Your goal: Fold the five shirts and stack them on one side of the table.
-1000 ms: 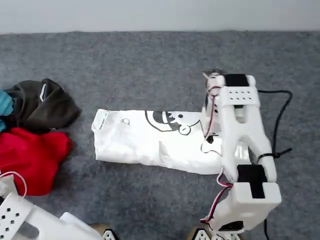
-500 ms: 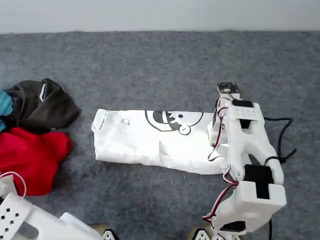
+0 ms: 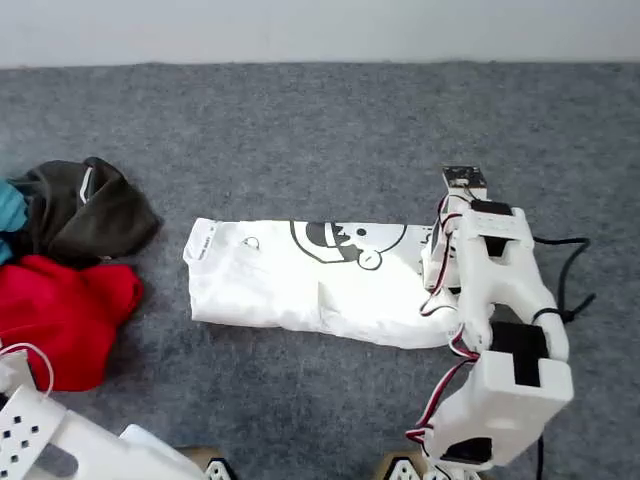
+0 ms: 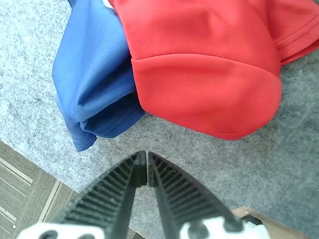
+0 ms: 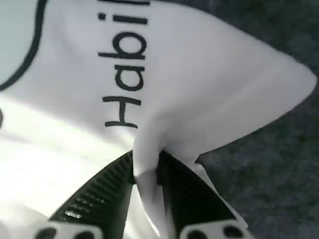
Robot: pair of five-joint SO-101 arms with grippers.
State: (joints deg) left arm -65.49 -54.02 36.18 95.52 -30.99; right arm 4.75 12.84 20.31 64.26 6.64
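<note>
A white shirt [image 3: 310,280] with a black print lies folded into a long strip across the middle of the grey table. My right gripper [image 5: 146,172] is shut on a pinch of the white shirt [image 5: 164,89] at its right end, where the right arm [image 3: 495,300] stands over the cloth. A red shirt [image 3: 60,310] and a dark shirt [image 3: 85,210] lie bunched at the left edge, with a bit of blue cloth [image 3: 10,210] beside them. My left gripper [image 4: 147,169] hangs shut and empty just above the carpet, near the red shirt [image 4: 209,64] and a blue shirt [image 4: 92,74].
The table's edge and wood floor [image 4: 25,199] lie close to the left gripper. The left arm's white base [image 3: 40,440] sits at the front left corner. Bare grey carpet [image 3: 330,130] stretches behind the white shirt.
The right arm has come down onto the white shirt's right end and closed its gripper on it. The shirt pile and the left arm have kept still.
</note>
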